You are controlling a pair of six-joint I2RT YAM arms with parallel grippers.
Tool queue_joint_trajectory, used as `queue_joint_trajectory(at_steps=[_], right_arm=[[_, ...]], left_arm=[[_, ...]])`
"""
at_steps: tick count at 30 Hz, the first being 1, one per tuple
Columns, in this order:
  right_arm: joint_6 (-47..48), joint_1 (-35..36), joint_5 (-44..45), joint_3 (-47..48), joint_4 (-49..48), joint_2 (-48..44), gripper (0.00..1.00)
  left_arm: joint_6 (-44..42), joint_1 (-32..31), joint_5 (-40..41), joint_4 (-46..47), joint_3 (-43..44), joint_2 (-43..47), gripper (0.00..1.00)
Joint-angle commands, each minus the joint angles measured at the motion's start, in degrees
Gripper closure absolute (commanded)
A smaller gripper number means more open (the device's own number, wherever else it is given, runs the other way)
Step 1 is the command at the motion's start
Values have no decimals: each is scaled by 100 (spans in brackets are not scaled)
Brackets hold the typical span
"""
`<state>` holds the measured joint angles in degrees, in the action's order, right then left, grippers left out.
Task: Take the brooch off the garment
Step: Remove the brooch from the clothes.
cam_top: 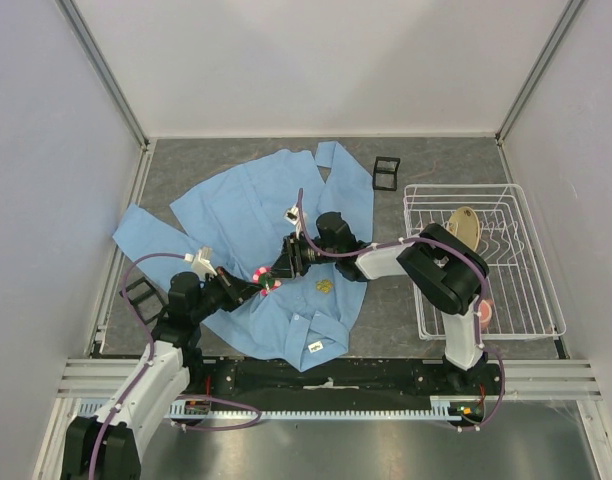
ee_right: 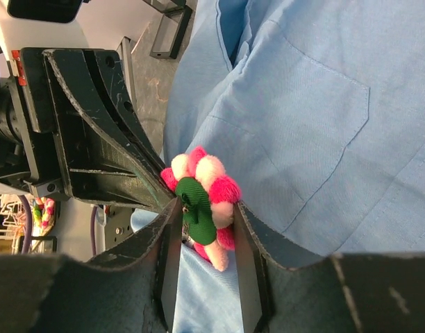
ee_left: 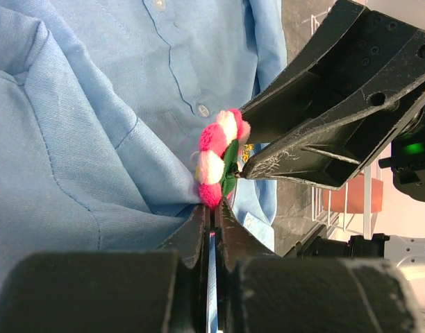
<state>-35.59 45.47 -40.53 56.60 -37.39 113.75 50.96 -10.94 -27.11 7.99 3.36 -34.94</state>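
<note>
The light blue garment lies spread on the grey table. The pink and white flower brooch sits on its front, between the two grippers. My left gripper is shut on a fold of the garment just below the brooch; a thin blue strip of cloth shows between its closed tips. My right gripper is closing on the brooch: one finger presses its green backing, the other a pink petal. In the left wrist view the right gripper's fingers reach in from the right.
A white wire basket stands at the right with a wooden utensil in it. Two small black frames lie beside the shirt. A dull gold emblem sits on the shirt front. Walls enclose the table.
</note>
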Motion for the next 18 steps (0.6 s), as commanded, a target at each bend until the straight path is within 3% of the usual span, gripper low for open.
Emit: queue_joint_trajectory(at_steps=[1, 5, 10, 18], right_arm=[[-79, 14, -279, 18, -480, 50, 60], [-70, 23, -288, 35, -454, 85, 71], [-88, 23, -324, -8, -506, 86, 76], [-272, -74, -385, -271, -761, -64, 64]], left_arm=[[116, 48, -163, 396, -265, -4, 98], [125, 39, -171, 414, -265, -4, 98], [116, 39, -154, 414, -283, -13, 98], [107, 39, -136, 414, -309, -4, 98]])
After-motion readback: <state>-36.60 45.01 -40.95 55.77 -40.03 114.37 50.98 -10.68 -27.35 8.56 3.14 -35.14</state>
